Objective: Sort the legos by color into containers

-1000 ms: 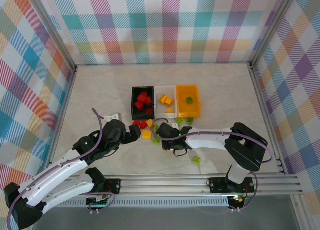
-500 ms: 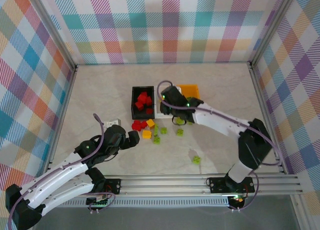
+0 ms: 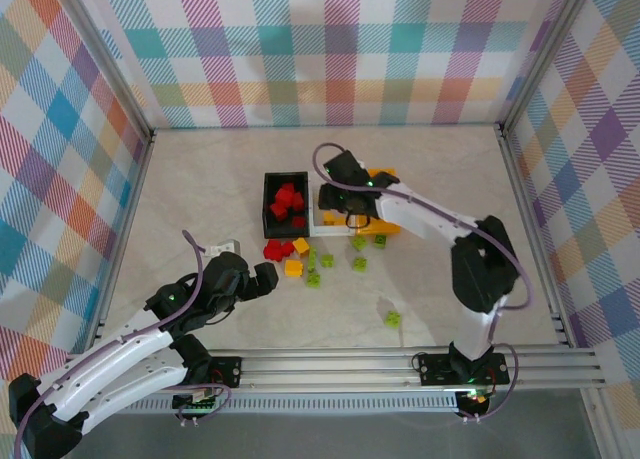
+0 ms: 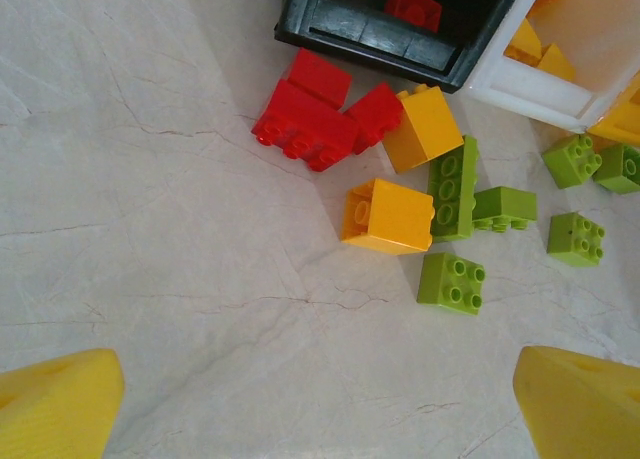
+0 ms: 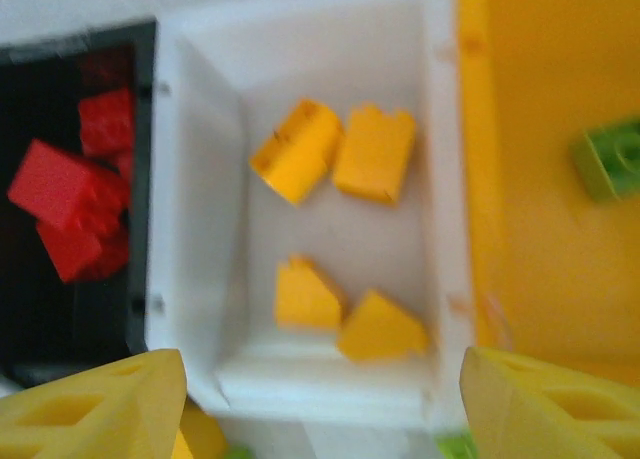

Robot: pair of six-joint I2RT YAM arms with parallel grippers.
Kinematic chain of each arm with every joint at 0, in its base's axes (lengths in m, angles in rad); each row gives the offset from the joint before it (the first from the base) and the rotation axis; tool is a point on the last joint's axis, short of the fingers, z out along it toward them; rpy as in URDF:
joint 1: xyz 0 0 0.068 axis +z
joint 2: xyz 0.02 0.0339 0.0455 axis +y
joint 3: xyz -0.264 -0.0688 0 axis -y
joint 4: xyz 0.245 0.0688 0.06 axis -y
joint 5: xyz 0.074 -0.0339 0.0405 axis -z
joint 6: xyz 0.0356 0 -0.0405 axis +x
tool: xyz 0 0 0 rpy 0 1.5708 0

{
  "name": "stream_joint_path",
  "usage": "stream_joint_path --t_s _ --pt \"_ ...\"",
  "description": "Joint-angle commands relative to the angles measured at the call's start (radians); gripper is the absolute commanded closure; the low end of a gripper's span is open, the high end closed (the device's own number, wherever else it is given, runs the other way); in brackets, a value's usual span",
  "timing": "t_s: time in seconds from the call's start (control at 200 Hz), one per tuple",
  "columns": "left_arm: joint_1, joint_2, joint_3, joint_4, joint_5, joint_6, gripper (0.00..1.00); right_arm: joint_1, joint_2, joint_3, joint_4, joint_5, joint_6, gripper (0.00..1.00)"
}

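My right gripper [image 3: 340, 205] [image 5: 320, 409] hangs open over the white bin [image 3: 316, 219] [image 5: 200, 229], nothing between its yellow fingers [image 5: 95, 409]. Several yellow-orange legos [image 5: 375, 154] lie in that bin. To its left, the black bin [image 3: 268, 204] [image 5: 60, 309] [image 4: 400, 39] holds red legos [image 3: 285, 201] [image 5: 65, 194]. On the right, the orange bin [image 3: 384, 222] [image 5: 540, 179] holds a lime green lego [image 5: 610, 159]. My left gripper [image 3: 262, 279] [image 4: 320, 419] is open above bare table, short of the loose red [image 4: 310, 124], yellow [image 4: 390, 216] and green [image 4: 450, 281] legos.
More green legos lie scattered in front of the bins [image 3: 358, 263], and one sits alone nearer the arm bases [image 3: 393, 319]. Plaid walls enclose the table on three sides. A metal rail [image 3: 400, 364] runs along the near edge.
My right gripper swung from the loose pile on the table up to the white bin. My left gripper barely moved.
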Motion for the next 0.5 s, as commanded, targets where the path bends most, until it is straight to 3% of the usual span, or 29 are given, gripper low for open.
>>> stream_joint_path --t_s 0.0,0.265,0.495 --pt "-0.007 -0.009 -0.010 0.004 0.011 0.003 0.00 0.029 -0.172 -0.167 -0.072 -0.018 0.093 0.26" --pt "-0.006 0.022 -0.032 0.051 0.022 0.005 0.00 0.138 -0.441 -0.603 -0.237 -0.115 0.321 0.25" --pt "-0.006 0.044 -0.058 0.084 0.030 0.002 0.00 0.177 -0.498 -0.767 -0.281 -0.179 0.414 0.25"
